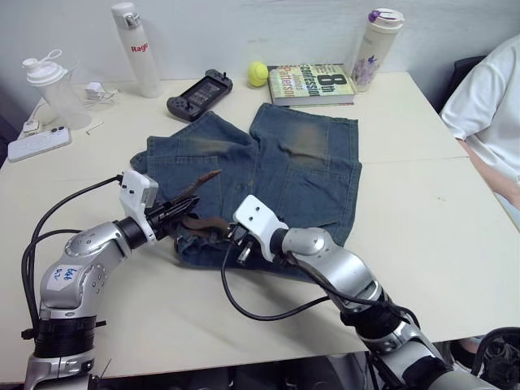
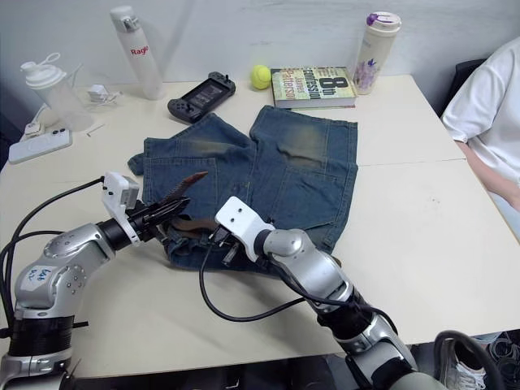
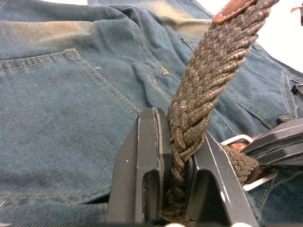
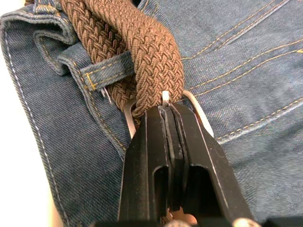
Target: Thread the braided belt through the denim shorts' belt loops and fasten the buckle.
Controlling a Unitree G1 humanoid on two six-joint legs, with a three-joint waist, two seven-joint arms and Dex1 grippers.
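Left pincer [image 1: 180, 213] is clamped on the braided belt [image 1: 199, 185] in the left eye view, and the strap's free end rises stiffly beyond its tips, over the denim shorts [image 1: 276, 175]. Just to its right, the right pincer [image 1: 237, 241] is closed at the waistband edge nearest the robot, where the belt's darker coil lies. Beyond both, the shorts lie flat on the pale surface [image 1: 406, 203], legs pointing away, with yellowish worn patches across the thighs.

Right eye view: same arrangement, the two pincers close together and the belt bridging them.

Left wrist view: the woven strap runs up between the black fingers [image 3: 142, 165], held edge-on; its leather-tipped end shows beyond. The other pincer's fingers sit just beside, at the metal frame.

Right wrist view: the fingers are shut on the buckle [image 4: 163, 99], its silver frame peeking out either side. Just past the tips the brown weave passes under one of the belt loops [image 4: 102, 71].

Risk, as I judge it: a hard pull by the left pincer could drag the buckle from the right grip or bunch the waistband. The weave could also twist, so the prong misses a gap.
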